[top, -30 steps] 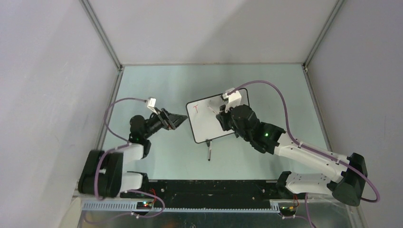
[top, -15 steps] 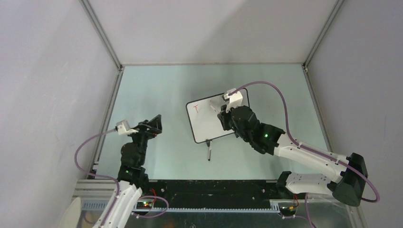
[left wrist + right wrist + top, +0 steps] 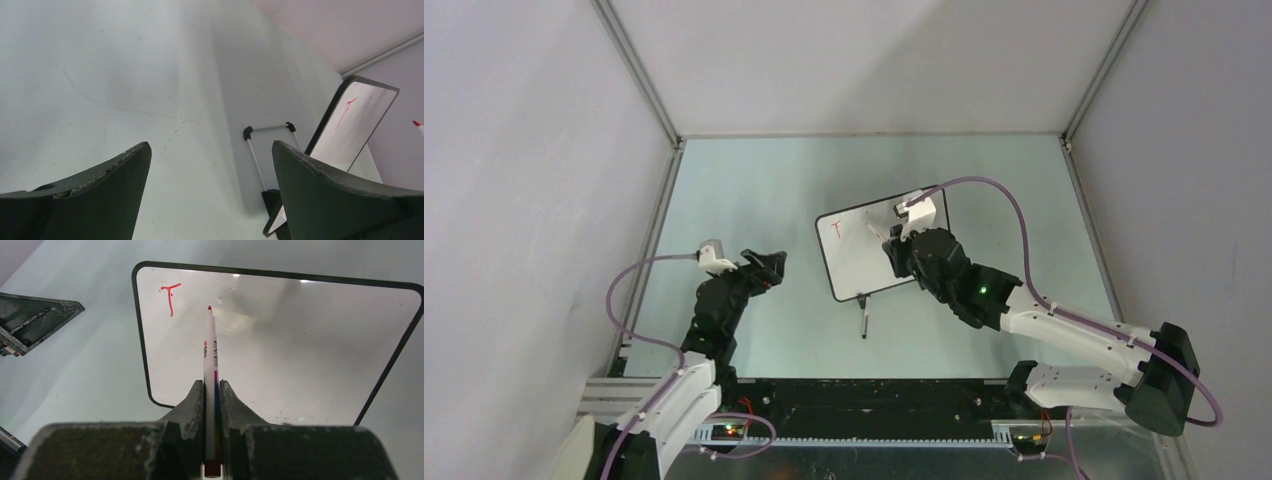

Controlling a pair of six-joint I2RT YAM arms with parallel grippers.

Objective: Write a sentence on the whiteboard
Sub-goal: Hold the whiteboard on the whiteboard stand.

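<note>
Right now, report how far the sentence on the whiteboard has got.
Done: only a red T sits near the top left corner of the whiteboard. In hand: the right gripper is shut on the red marker, its tip aimed just right of the T; contact is unclear. The left gripper is open and empty, off to the board's left. Left: nearly the whole sentence.

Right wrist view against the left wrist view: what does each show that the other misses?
Only the right wrist view shows the right pincer shut on the marker, and the whole face of the whiteboard. Only the left wrist view shows the left pincer standing open and the metal prop at the board's foot. Both show the whiteboard, its red T and the marker's red tip.
</note>
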